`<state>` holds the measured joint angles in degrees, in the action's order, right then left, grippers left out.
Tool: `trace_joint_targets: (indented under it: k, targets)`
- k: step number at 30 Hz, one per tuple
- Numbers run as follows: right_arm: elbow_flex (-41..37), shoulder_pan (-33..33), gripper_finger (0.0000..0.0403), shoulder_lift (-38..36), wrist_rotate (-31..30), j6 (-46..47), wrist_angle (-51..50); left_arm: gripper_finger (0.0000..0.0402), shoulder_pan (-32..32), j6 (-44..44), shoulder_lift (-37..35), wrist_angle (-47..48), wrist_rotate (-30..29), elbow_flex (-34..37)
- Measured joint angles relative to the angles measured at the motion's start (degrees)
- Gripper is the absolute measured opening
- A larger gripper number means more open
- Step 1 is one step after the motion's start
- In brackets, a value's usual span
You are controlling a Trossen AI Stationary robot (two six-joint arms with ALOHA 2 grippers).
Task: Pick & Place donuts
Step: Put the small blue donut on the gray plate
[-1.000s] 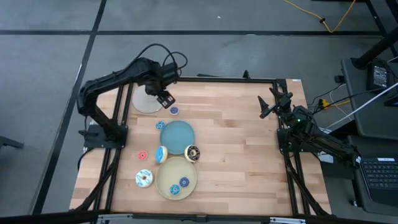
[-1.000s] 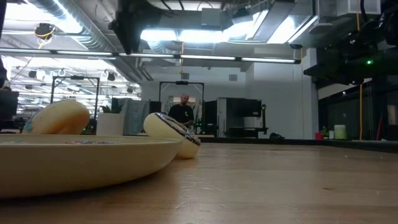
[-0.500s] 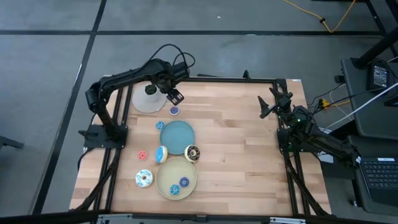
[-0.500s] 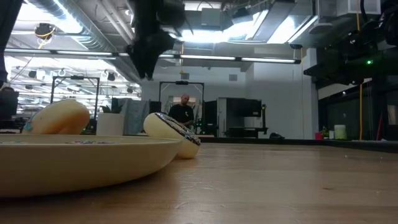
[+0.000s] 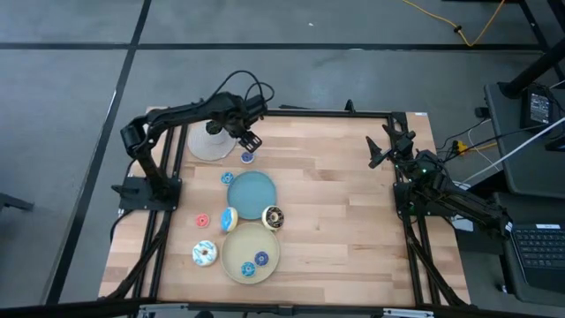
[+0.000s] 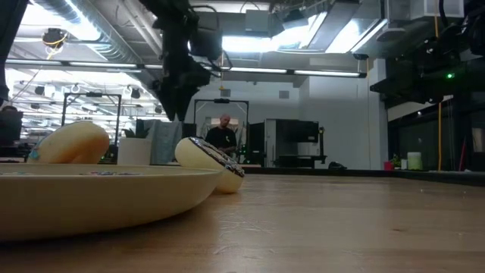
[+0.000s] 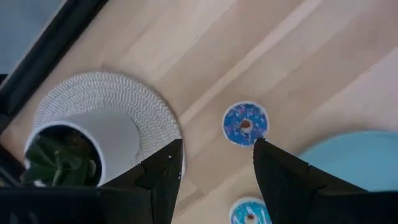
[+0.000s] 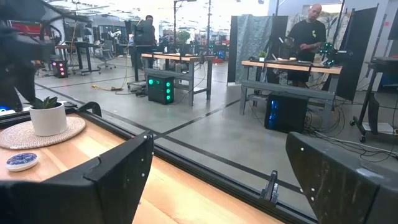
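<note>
My left gripper (image 5: pixel 248 140) (image 7: pixel 214 167) hangs open above the table's far left part, empty. A tiny blue donut (image 5: pixel 247 157) (image 7: pixel 245 123) lies flat on the wood just beyond its fingertips. A second tiny blue donut (image 5: pixel 228 178) (image 7: pixel 247 211) lies beside the blue plate (image 5: pixel 252 193). A blue-and-orange donut (image 5: pixel 229 218) and a chocolate donut (image 5: pixel 273 217) sit at that plate's near rim. A small red donut (image 5: pixel 202 220) and a white-sprinkled donut (image 5: pixel 205 253) lie on the wood. Two more blue donuts rest in the beige plate (image 5: pixel 238 265). My right gripper (image 5: pixel 382 147) waits open at the far right.
A woven mat (image 5: pixel 199 148) (image 7: pixel 118 93) with a potted plant in a white pot (image 5: pixel 213 129) (image 7: pixel 93 143) sits at the far left corner, close beside my left gripper. The table's middle and right show bare wood (image 5: pixel 344 221). People stand in the room beyond the table.
My left gripper has moved a little toward the table's right, away from the mat and over the tiny blue donut. In the low view it has come lower. The donuts and plates have stayed in place.
</note>
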<state>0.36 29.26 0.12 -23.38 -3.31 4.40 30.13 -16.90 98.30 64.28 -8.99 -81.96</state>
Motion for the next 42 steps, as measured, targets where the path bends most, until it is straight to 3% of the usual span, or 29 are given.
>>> trace_joint_targets:
  k: [9,24,42]
  targets:
    - [0.0,0.0,0.0365,0.0,0.0,0.0,0.0,0.0189,0.5,1.1,0.8,-7.5,1.8,5.6]
    - [0.0,0.0,0.0365,0.0,0.0,0.0,0.0,0.0189,0.5,6.1,9.3,-8.4,1.4,5.7]
    - [0.0,0.0,0.0365,0.0,0.0,0.0,0.0,0.0189,0.7,9.9,12.4,-10.2,4.7,5.9]
